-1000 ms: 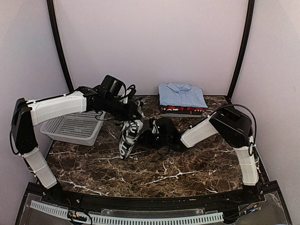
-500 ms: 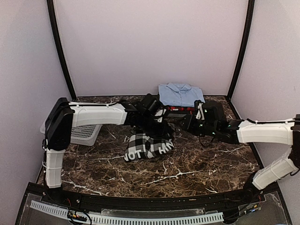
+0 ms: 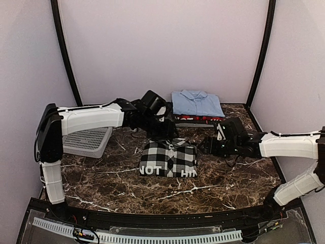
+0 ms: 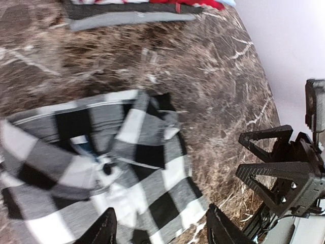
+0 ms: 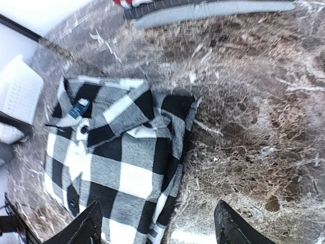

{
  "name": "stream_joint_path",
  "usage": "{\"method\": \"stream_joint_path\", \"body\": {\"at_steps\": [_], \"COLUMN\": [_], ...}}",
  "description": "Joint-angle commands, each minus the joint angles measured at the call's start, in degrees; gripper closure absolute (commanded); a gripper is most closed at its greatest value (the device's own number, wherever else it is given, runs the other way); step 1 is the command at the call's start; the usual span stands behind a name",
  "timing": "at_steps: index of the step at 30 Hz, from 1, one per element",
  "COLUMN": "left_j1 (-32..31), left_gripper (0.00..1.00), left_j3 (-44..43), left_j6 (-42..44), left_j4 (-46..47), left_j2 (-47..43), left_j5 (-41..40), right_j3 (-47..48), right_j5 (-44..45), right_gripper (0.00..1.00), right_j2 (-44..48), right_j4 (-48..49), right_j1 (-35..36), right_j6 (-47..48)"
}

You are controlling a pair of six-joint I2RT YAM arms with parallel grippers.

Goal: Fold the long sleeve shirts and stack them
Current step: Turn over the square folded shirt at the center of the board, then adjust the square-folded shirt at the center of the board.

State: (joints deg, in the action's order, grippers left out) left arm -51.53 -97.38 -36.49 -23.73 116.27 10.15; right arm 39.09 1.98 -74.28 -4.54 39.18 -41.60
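Observation:
The black-and-white checked shirt lies folded on the marble table, its white lettering toward the near edge. Just behind its far edge hovers my left gripper, open. My right gripper is open beside the shirt's right edge. In the left wrist view the checked shirt lies loose under the spread left gripper. The right wrist view has the checked shirt partly below the wide right gripper. At the back, a folded light blue shirt tops a red one.
A grey perforated basket stands at the left of the table, under my left arm. A grey layer lies at the bottom of the back stack. The right gripper's fingers appear at the right of the left wrist view.
Both arms carried the checked shirt from the left middle toward the centre and laid it down flat. Both grippers opened and let go of it.

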Motion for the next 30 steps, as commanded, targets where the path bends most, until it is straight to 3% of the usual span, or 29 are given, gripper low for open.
{"method": "stream_joint_path", "body": {"at_steps": [1,8,22,28,30], "left_j1": [5.0,11.9,13.9,13.3,12.6], "left_gripper": [0.42,0.37,0.33,0.44,0.53], "left_j3": [12.8,27.6,31.7,32.6,32.4], "left_j6": [-1.2,-0.3,-1.4,-5.1,-6.4], "left_j4": [0.6,4.3,9.0,11.6,12.3], "left_j2": [-10.8,-15.6,-9.7,-8.4,-8.5], "left_j5": [-1.7,0.4,6.8,10.4,12.2], "right_j3": [4.0,7.1,10.4,11.6,12.4], "right_j5": [-3.6,-5.5,-7.6,-8.4,-8.6], "right_gripper": [0.28,0.28,0.37,0.44,0.58], "right_j2": [-4.6,-11.8,-22.7,-25.4,-25.8], "right_j4": [0.1,1.0,2.5,3.6,3.7], "right_j1": [0.1,0.2,1.8,3.7,4.5], "right_j6": [3.7,5.1,4.8,4.0,3.7]}}
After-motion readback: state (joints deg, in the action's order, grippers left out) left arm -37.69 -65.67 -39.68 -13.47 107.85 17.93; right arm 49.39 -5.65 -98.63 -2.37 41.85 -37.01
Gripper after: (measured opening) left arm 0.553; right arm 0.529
